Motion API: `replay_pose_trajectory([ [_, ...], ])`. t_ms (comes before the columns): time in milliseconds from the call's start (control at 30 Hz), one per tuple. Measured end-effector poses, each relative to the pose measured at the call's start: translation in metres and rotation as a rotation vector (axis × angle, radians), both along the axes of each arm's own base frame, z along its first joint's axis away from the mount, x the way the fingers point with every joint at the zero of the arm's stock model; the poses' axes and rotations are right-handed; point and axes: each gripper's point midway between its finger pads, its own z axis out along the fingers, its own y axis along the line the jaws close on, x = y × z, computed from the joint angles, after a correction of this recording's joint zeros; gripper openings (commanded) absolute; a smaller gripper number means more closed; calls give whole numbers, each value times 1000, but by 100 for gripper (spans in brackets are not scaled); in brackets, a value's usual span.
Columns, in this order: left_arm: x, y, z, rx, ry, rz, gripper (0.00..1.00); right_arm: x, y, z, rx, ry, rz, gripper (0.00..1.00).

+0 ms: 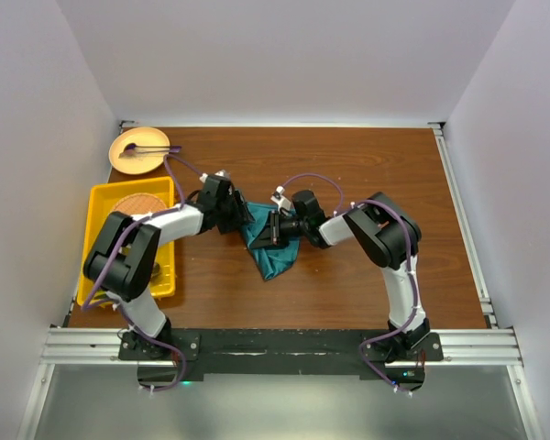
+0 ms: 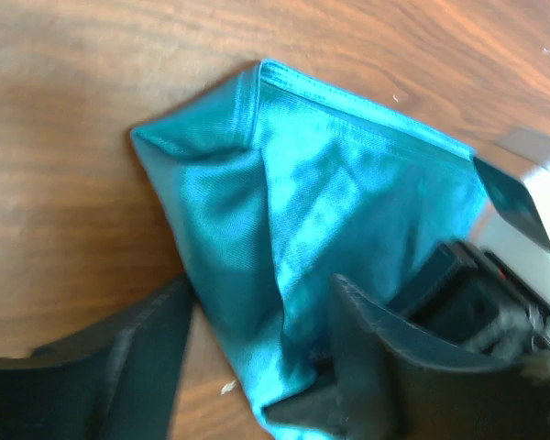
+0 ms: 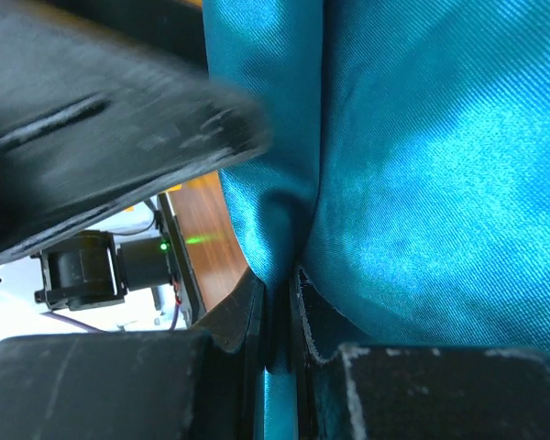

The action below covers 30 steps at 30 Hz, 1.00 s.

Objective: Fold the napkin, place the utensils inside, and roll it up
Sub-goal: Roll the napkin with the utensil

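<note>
The teal napkin (image 1: 277, 259) lies bunched in the middle of the table, partly lifted between my two grippers. My right gripper (image 1: 268, 229) is shut on a fold of the napkin (image 3: 422, 165), and the cloth is pinched between its pads (image 3: 280, 307). My left gripper (image 1: 246, 220) stands open astride the napkin's (image 2: 330, 202) edge. Its fingers (image 2: 385, 367) are wide apart, one of them touching the cloth. The right gripper's body (image 2: 513, 266) shows just beyond it. Utensils are in view on a plate.
A yellow tray (image 1: 101, 206) holding a round woven mat sits at the left edge. Behind it stands a tan plate (image 1: 126, 165) with thin dark-ended utensils on it. Bare brown wood extends to the right and to the back.
</note>
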Motion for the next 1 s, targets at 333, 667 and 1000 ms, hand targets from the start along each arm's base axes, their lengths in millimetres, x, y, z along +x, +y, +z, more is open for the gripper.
replay_pose_trajectory([
  [333, 16, 1, -9, 101, 63, 97, 0, 5, -3, 0, -51, -20, 11, 8],
  [667, 28, -6, -10, 114, 92, 84, 0, 14, -15, 24, -414, -359, 96, 75],
  [1000, 29, -11, -9, 106, 148, 68, 0, -3, -9, 14, -774, -682, 54, 76],
])
